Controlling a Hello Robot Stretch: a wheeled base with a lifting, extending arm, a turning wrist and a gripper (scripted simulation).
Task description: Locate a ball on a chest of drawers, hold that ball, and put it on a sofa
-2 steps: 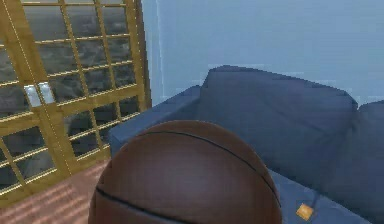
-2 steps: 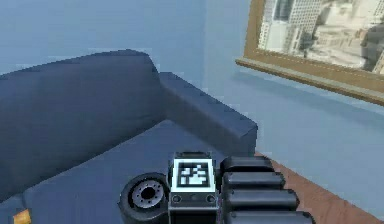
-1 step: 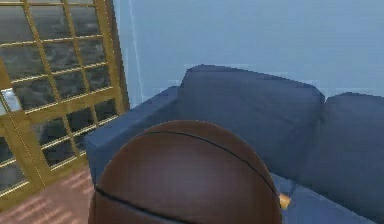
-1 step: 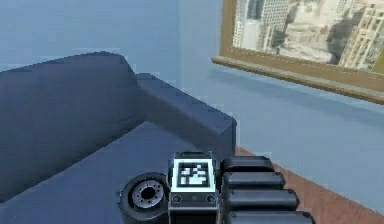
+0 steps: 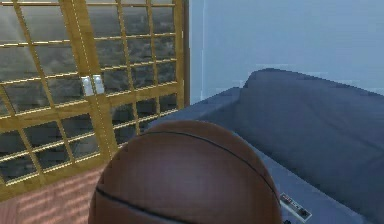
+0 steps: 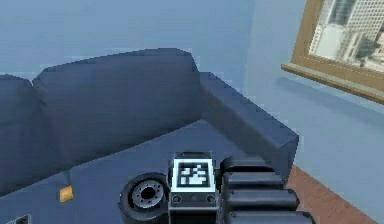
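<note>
**A:** forward view first: the ball (image 5: 185, 175) is huge at the bottom middle, right up by the camera. The blue sofa (image 5: 310, 120) is just behind it on the right, glass doors (image 5: 90, 80) on the left. Reads to me like the last step, the drop-off onto the sofa

**B:** agreed. The ball's underside is cut off by the frame though, so no idea what's under it. Also a small flat thing (image 5: 294, 207) on the cushion, can't tell what

**A:** arm side view: the arm (image 6: 255, 190) rises from the bottom edge with the seat behind it. There's a white marker square (image 6: 195, 172), and the gripper (image 6: 147, 197) is the dark lump left of that. Its far end is hard to make out, but it's holding the ball

**B:** there's a tiny orange bit (image 6: 67, 193) on the seat too, unclear what. Next move, I'd guess: get the ball low and well over the seat, away from the front edge, so it doesn't roll off
</note>
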